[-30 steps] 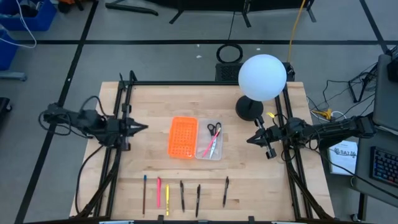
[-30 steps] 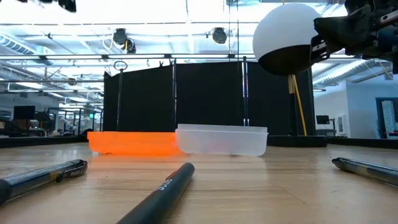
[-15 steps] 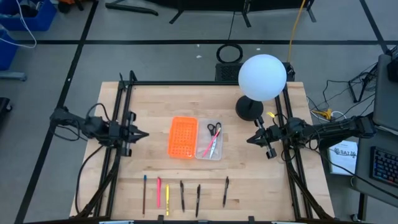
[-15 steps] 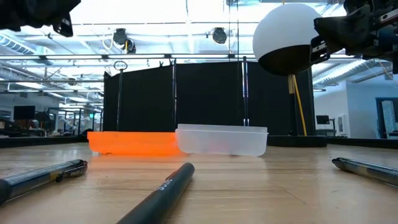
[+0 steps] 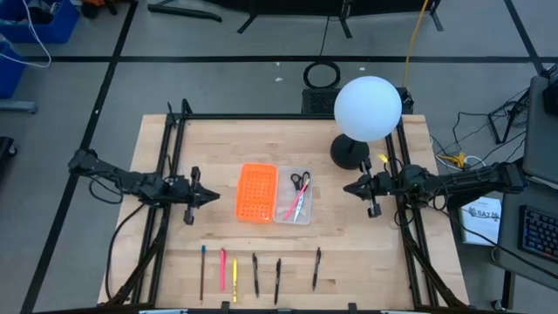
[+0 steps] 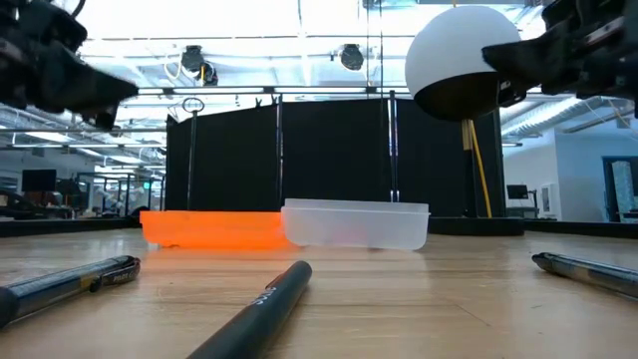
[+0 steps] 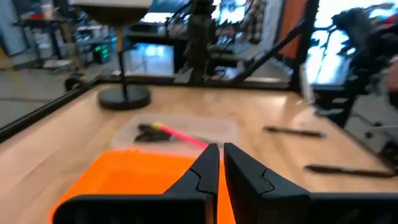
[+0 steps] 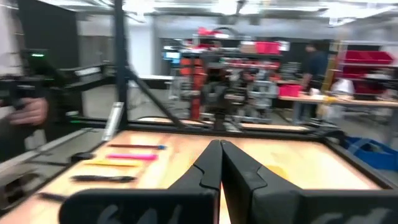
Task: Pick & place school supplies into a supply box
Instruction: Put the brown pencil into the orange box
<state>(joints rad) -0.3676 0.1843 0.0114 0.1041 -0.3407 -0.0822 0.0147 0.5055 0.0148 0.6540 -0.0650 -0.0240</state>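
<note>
1. The supply box [image 5: 294,195], a clear tray, sat at the middle of the table [image 5: 366,249] and already held the scissors [image 5: 300,180] and a pink pen [image 5: 294,206].
2. An orange perforated piece [image 5: 256,193] lay just beside the box, touching its left side.
3. Six more pens and pencils [image 5: 255,270] lay in a row near the front edge, well apart from the box.
4. The left gripper [image 5: 212,196] hovered left of the orange piece, its fingers parted by a thin slit and grasping nothing.
5. The right gripper [image 5: 348,188] waited right of the box, clenched and empty, near a white globe lamp [image 5: 367,108].
</note>
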